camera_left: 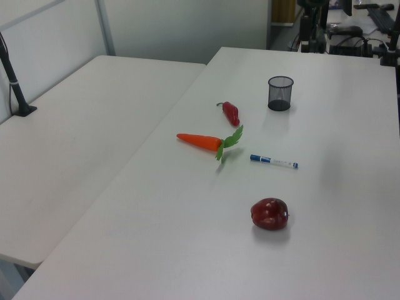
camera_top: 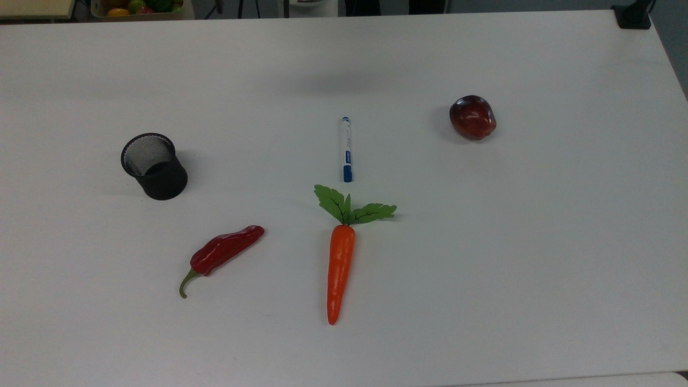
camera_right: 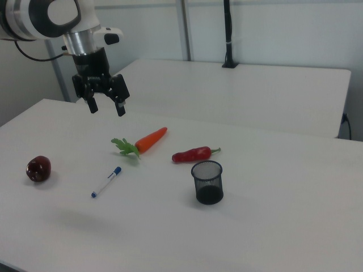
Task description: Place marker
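Note:
The marker point(camera_top: 346, 149) is a slim white pen with a blue cap, and it lies flat on the white table point(camera_top: 537, 242) just above the carrot's leaves in the top view. It also shows as the marker point(camera_left: 274, 162) and the marker point(camera_right: 106, 182). My gripper point(camera_right: 106, 107) hangs open high above the table in the right view, up and a little left of the marker, with nothing between its fingers point(camera_right: 121, 108).
A black mesh cup point(camera_top: 155, 166) stands upright at the top view's left. A red chili pepper point(camera_top: 223, 253), an orange carrot point(camera_top: 340, 266) and a dark red apple point(camera_top: 472, 117) lie around the marker. A second table point(camera_left: 75, 125) adjoins.

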